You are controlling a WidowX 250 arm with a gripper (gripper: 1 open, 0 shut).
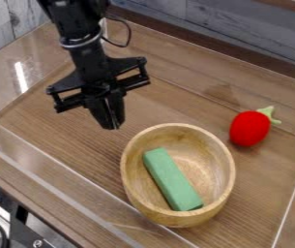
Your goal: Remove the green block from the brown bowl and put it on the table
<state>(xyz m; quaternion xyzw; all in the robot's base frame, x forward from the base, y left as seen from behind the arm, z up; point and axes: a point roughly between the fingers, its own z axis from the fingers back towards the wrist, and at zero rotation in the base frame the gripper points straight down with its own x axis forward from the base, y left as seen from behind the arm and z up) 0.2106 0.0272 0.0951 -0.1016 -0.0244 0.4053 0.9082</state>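
Observation:
The green block (172,180) lies flat inside the brown bowl (221,145), running from the bowl's back left to its front right. The bowl stands on the wood-grain table (59,145) toward the front right. My black gripper (108,119) hangs pointing down over the table, just outside the bowl's back-left rim and above it, touching nothing. Its fingers read as one dark shape, so I cannot make out whether a gap has formed between them. Nothing is held.
A red strawberry-like toy (250,128) lies on the table to the right of the bowl. Low clear acrylic walls (53,167) border the tabletop at the front and left. A grey wall runs along the back.

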